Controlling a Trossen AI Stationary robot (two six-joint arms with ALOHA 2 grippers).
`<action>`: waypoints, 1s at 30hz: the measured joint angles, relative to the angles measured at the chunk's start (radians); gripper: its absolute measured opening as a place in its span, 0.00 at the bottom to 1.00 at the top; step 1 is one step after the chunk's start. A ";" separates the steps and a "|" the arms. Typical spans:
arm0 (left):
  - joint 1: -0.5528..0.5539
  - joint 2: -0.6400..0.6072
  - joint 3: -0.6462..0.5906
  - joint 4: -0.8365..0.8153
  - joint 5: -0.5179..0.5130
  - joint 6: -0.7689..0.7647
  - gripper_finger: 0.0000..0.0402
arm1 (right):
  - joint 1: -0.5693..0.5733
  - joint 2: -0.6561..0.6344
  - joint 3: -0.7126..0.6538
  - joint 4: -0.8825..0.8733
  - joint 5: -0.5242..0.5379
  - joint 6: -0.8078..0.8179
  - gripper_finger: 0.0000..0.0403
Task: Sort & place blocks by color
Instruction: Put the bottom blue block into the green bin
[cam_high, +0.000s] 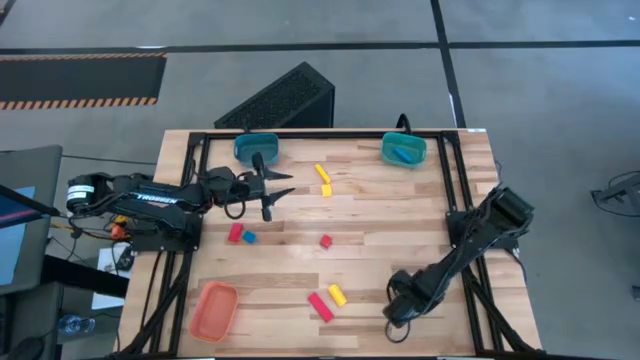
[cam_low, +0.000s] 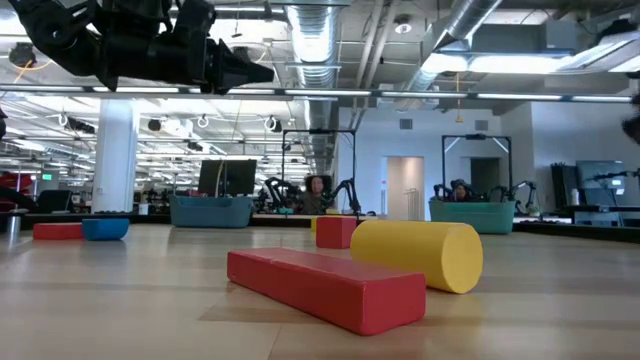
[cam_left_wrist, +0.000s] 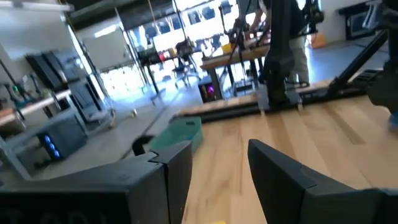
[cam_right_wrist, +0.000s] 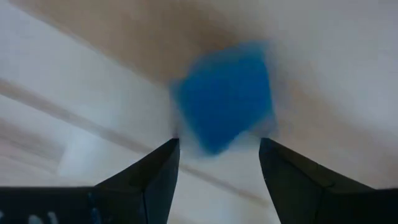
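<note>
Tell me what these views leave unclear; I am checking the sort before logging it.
1. Blue block: blurred in the right wrist view, so cube or bar is unclear; in the high view the right pincer covers it.
2. Left teal tray: contents too small to tell in the high view.

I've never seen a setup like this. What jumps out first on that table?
Two dark robot arms reach over a pale wooden table strewn with small red, yellow and blue blocks. The left pincer hangs open near a teal tray at the far edge. The right pincer sits low at the near edge, open just short of a blue block.
</note>
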 joint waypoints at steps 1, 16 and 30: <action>0.000 0.000 0.000 -0.005 0.000 -0.008 0.37 | -0.002 0.011 0.002 0.010 -0.018 -0.028 0.61; 0.000 0.000 0.000 -0.015 -0.025 -0.080 0.37 | -0.125 -0.100 0.000 -0.194 0.202 -0.284 0.58; 0.000 0.000 0.000 -0.021 -0.055 -0.072 0.37 | -0.205 -0.092 0.000 -0.169 0.404 -0.516 0.58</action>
